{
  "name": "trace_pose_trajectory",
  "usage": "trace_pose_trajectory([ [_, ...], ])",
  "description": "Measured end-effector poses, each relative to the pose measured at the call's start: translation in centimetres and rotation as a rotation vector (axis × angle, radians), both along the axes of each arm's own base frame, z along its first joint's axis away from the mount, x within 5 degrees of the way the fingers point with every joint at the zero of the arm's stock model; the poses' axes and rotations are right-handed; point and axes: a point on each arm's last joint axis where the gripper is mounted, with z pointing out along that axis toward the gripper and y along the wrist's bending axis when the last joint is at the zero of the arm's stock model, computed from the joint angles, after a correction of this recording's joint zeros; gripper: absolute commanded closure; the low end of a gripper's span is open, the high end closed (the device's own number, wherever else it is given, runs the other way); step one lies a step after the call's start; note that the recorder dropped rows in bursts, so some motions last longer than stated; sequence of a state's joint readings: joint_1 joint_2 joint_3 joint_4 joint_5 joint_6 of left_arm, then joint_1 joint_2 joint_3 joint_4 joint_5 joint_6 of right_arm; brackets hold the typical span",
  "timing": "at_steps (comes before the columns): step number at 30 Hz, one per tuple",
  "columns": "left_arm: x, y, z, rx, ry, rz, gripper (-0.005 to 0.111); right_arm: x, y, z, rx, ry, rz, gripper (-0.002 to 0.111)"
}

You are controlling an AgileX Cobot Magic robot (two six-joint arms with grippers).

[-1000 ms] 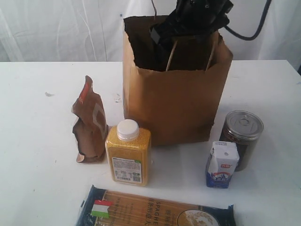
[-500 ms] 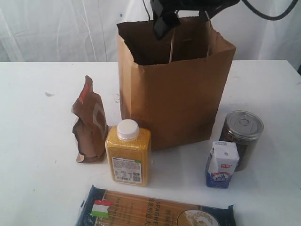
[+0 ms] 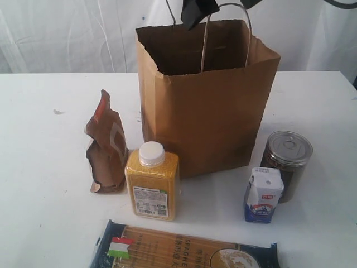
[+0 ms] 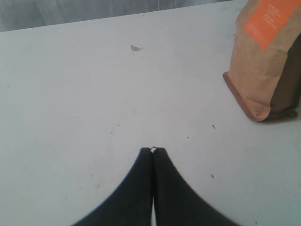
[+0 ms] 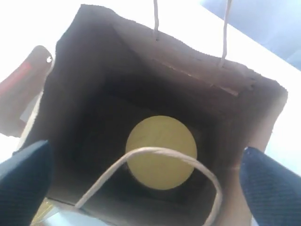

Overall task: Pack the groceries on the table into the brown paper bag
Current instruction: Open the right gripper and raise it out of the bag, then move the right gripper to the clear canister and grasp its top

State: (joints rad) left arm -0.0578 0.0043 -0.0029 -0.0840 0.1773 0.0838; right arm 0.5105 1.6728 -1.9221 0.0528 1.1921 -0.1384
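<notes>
table (image 3: pixel 44 100): bears the bag and all loose groceries.
brown paper bag (image 3: pixel 206 106): upright, mouth open; the landmark.
dark-blue spaghetti pack (image 3: pixel 178 251): flat, well in front of the bag.
brown pouch with orange label (image 3: pixel 106 148): left of the bag.
yellow white-capped bottle (image 3: pixel 152 187): just before the bag's left corner.
silver-lidded dark jar (image 3: pixel 286 162): right of the bag.
white-blue carton (image 3: pixel 263 195): touching that jar, nearer the camera.
tan-lidded clear jar (image 5: pixel 161 151): inside the bag, on its floor.
right gripper (image 3: pixel 198 10): above the bag's mouth, jaws spread wide, empty.
left gripper (image 4: pixel 153 150): pinched together, empty, low over the table near the pouch.
step: one item packed, five outside.
next: likely pick another grocery; clear the bag's handles first.
</notes>
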Motion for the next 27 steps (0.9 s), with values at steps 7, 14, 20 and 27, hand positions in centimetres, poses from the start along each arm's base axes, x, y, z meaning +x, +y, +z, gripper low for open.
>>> trace_pose_trajectory([
  [7, 0.0, 0.0, 0.0, 0.0, 0.0, 0.0, 0.107, -1.6, -0.4, 1.7, 0.028, -0.044, 0.01, 0.003],
  [14, 0.0, 0.0, 0.0, 0.0, 0.0, 0.0, 0.107, -4.4, -2.4, 4.1, 0.029, -0.112, -0.005, 0.003],
  [20, 0.0, 0.0, 0.0, 0.0, 0.0, 0.0, 0.107, -8.3, -4.8, 4.3, 0.035, -0.116, -0.029, 0.003],
  [27, 0.0, 0.0, 0.0, 0.0, 0.0, 0.0, 0.107, -13.5, -7.8, 2.1, 0.023, -0.077, -0.039, 0.003],
])
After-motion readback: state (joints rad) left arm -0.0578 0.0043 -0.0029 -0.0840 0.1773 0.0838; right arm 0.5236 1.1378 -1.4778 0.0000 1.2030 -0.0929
